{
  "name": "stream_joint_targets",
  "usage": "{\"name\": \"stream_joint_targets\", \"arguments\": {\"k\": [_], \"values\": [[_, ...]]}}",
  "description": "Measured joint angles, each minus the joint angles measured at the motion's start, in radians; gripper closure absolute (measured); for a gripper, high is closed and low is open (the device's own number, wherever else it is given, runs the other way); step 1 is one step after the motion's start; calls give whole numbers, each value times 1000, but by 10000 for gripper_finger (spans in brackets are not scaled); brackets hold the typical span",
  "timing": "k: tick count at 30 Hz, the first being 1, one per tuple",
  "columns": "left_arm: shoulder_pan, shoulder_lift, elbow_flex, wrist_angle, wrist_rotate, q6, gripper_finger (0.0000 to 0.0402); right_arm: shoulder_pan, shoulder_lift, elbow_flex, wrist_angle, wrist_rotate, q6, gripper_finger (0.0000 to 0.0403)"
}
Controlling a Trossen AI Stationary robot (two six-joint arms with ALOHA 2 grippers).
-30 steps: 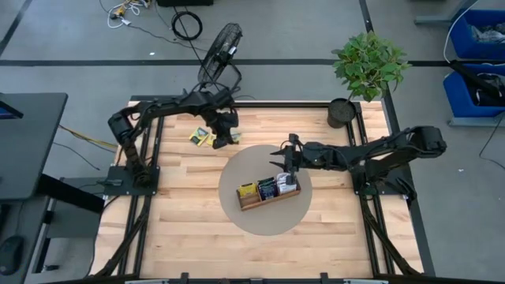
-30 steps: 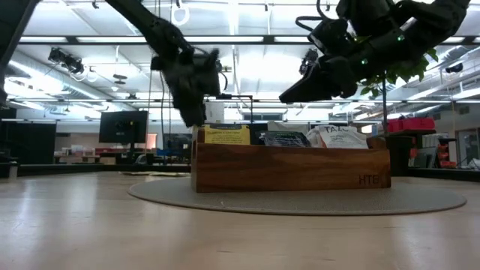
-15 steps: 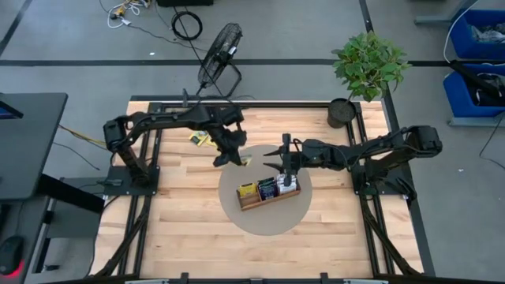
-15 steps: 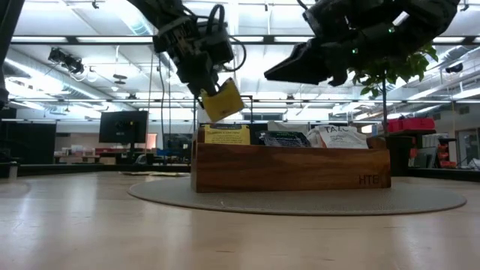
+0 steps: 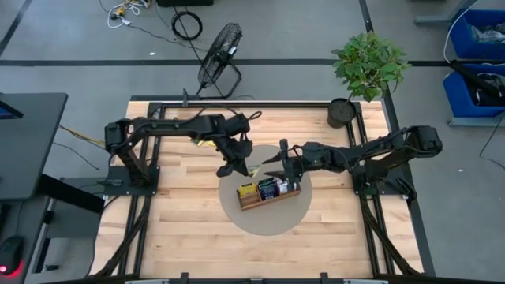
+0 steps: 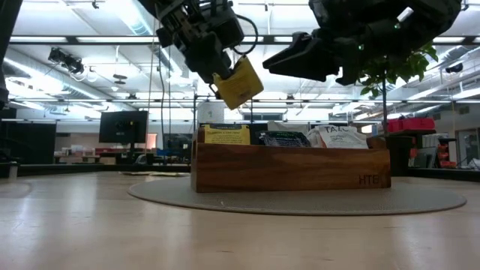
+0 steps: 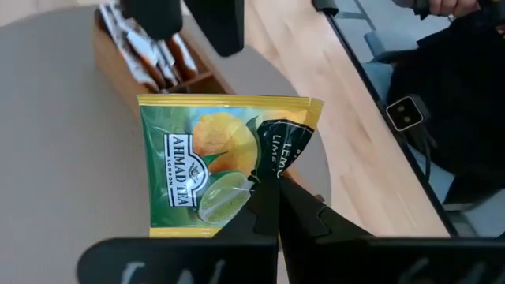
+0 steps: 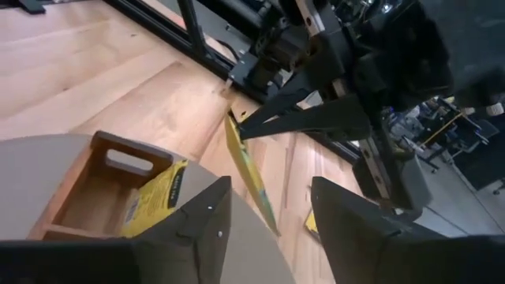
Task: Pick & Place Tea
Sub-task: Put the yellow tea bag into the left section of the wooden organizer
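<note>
My left gripper [image 6: 225, 75] pinches one yellow-and-green tea sachet [image 6: 238, 82] by a corner, up in the air above the left end of the wooden tray [image 6: 291, 166], not touching it. In the left wrist view my fingers [image 7: 268, 217] are pressed together on the lower edge of the sachet [image 7: 213, 166], printed face toward the camera, with the lemon and lime picture and brand lettering readable. The sachet is close to square, so no clear long axis; in the low view it hangs tilted, one corner down toward the tray, its flat face turned partly to the camera. In the high view it shows as a thin yellow sliver [image 5: 252, 169] at my left gripper [image 5: 237, 168], over the far edge of the round grey mat [image 5: 237, 213], just behind the tray [image 5: 269, 192].

My right gripper [image 5: 276, 162] hovers close by on the other side, above the tray's right half, fingers spread and holding nothing; the right wrist view shows both fingers [image 8: 197, 225] apart, with the held sachet [image 8: 251, 183] edge-on between them farther off.

The tray stands on the mat with sachets upright in it: yellow at left [image 6: 227, 135], dark in the middle [image 6: 285, 139], white and orange at right [image 6: 339, 136]. More loose sachets [image 5: 202, 140] lie on the table [image 5: 181, 229] behind my left arm.
</note>
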Motion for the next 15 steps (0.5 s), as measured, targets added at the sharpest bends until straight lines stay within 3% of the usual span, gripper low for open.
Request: {"name": "stream_joint_targets", "arguments": {"k": [8,15], "values": [[-19,-11,2,89,2,-19,400,0,0,0,-4,-3,2,203],[-19,-10,1,115,11,-20,400,1,0,0,-9,-25,4,220]]}}
